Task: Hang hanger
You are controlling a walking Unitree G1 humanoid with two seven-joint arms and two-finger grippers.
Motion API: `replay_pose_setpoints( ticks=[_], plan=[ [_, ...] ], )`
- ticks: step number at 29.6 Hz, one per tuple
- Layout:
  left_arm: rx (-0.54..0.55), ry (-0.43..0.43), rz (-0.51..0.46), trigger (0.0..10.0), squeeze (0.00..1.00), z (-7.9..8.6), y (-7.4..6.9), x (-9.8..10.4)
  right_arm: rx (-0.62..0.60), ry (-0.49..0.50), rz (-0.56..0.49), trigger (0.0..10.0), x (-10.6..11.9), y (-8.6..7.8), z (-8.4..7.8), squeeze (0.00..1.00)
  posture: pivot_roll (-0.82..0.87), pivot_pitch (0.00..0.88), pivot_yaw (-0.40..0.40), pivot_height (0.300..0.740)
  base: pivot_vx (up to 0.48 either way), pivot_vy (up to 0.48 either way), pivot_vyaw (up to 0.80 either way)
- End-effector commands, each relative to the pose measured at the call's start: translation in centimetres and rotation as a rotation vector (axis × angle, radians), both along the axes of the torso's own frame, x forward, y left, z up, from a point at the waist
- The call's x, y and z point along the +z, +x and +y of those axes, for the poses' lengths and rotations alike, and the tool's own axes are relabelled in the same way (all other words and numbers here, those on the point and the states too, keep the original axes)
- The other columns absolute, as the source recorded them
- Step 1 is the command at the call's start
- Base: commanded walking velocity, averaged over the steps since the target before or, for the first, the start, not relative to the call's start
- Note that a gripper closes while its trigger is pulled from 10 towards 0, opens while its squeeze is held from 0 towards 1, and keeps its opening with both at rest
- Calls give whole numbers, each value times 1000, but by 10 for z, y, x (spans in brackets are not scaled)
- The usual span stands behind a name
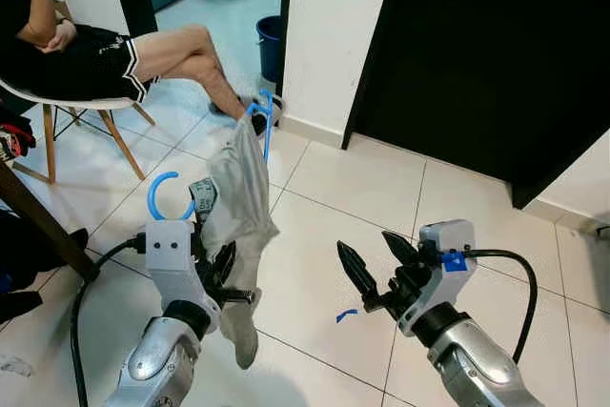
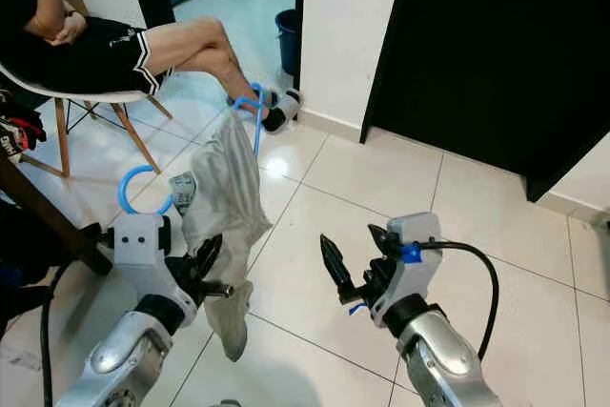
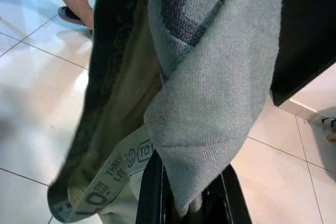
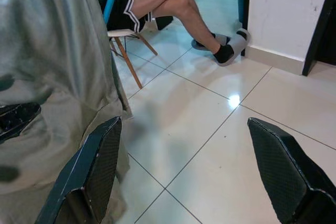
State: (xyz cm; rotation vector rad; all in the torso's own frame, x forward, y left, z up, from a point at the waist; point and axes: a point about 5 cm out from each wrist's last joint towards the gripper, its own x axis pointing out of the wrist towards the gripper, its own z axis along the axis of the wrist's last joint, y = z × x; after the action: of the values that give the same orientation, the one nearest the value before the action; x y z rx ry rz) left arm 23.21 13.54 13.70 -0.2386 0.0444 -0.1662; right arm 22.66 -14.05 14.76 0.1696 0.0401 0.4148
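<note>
A blue plastic hanger (image 1: pixel 162 190) carries a pale grey-green garment (image 1: pixel 238 193) draped over it; its hook curls near my left wrist and its far end (image 1: pixel 265 111) sticks up beyond the cloth. My left gripper (image 1: pixel 229 281) is shut on the hanger through the cloth, holding it above the floor. In the left wrist view the fabric (image 3: pixel 210 87) hangs right over the black fingers (image 3: pixel 152 192). My right gripper (image 1: pixel 364 241) is open to the right of the garment, apart from it, with nothing between its fingers (image 4: pixel 94 166).
A person (image 1: pixel 86 45) sits on a white chair (image 1: pixel 57 102) at the far left, legs crossed toward a white wall pillar (image 1: pixel 334 35). A blue bucket (image 1: pixel 270 45) stands behind it. A dark door (image 1: pixel 496 54) is at the right. A wooden leg (image 1: pixel 38 226) is near left.
</note>
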Motion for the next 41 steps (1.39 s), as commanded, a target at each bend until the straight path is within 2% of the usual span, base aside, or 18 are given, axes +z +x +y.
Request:
replay_pose_setpoints(
  ticks=[1, 11, 12, 13, 16, 17, 19, 21, 30, 38, 41],
  plan=[
    [-16, -1, 3, 10000, 0, 1, -5, 2, -34, 47, 12, 10000, 0, -5, -4, 0, 95, 185, -49, 740, 0, 0, 0],
    [-14, -20, 6, 10000, 0, 6, -5, 1, -108, 99, 57, 10000, -5, -4, -13, 0, 93, 189, -51, 740, 0, 0, 0],
    [-12, -21, 8, 10000, 0, 8, -5, 1, -129, 106, 71, 10000, -8, -4, -17, 0, 93, 193, -52, 740, 0, 0, 0],
    [-5, 15, 8, 10000, 0, 13, -5, -1, -167, 107, 97, 10000, -14, -4, -23, 0, 94, 194, -50, 740, 0, 0, 0],
    [-1, 49, 8, 10000, 0, 18, -4, -3, -198, 103, 120, 10000, -20, -5, -30, 0, 95, 195, -50, 740, 0, 0, 0],
    [20, 85, 21, 10000, 0, 26, -3, -9, -234, 92, 150, 10000, -28, -7, -37, 0, 97, 202, -49, 740, 0, 0, 0],
    [59, 92, 61, 10000, 0, 39, -2, -20, -276, 94, 190, 10000, -37, -10, -44, 0, 93, 206, -48, 740, 0, 0, 0],
    [71, 89, 76, 10000, 0, 43, -2, -24, -286, 100, 199, 10000, -39, -11, -45, 0, 91, 206, -48, 740, 0, 0, 0],
    [69, 87, 85, 10000, 0, 40, -7, -26, -287, 112, 204, 10000, -39, -14, -46, 0, 101, 208, -57, 740, 0, 0, 0],
    [55, 112, 70, 10000, 0, 37, -2, -27, -262, 90, 193, 10000, -39, -12, -45, 0, 89, 206, -60, 740, 0, 0, 0],
    [49, 111, 67, 10000, 0, 36, -2, -26, -260, 86, 191, 10000, -38, -12, -45, 0, 89, 211, -63, 740, 0, 0, 800]
  ],
)
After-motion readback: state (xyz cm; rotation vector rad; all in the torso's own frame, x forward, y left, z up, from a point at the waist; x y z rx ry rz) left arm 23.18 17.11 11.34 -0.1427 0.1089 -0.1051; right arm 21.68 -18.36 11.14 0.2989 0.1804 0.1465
